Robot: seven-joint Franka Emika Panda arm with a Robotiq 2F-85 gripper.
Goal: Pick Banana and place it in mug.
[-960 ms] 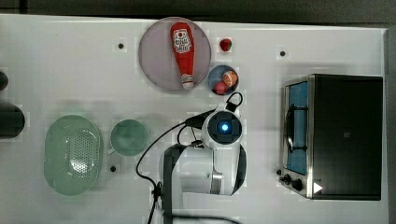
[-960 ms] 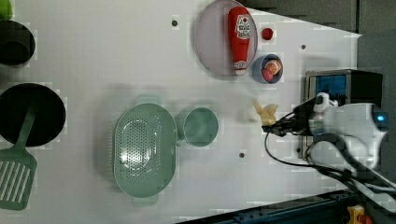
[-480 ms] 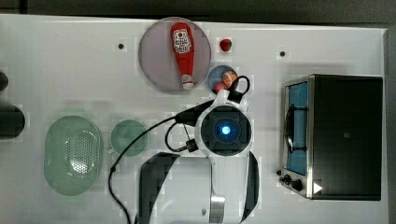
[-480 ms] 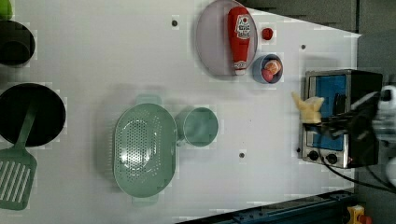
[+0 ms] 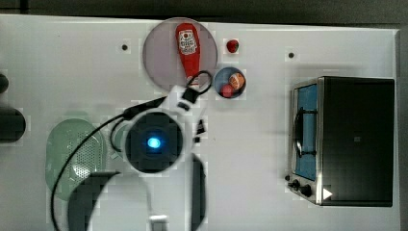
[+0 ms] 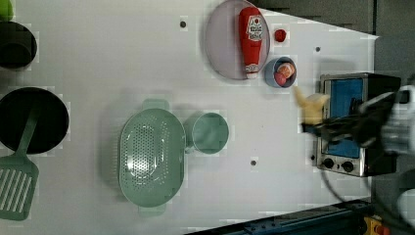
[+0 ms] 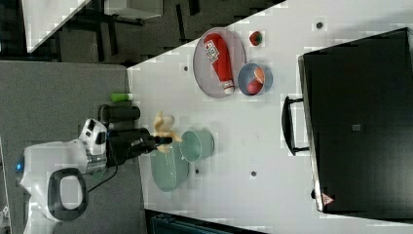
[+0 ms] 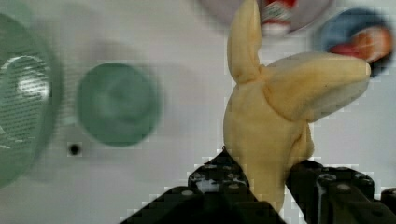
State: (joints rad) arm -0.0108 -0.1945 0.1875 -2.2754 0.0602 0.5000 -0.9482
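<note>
Arm: glossy white shells with black joint sections and one black ring-shaped recess. A round dark cap carries a glowing blue light at its centre. Black cable loops alongside the white housing — slack, unclipped. Gripper: matte black, blocky, with small round screw heads.

White table. Grey plate bearing a red ketchup bottle laid flat. Small red fruit just beside the plate. Blue bowl holding red and orange pieces. Pale-green perforated colander. Toaster oven. Black pan with a green spatula.
</note>
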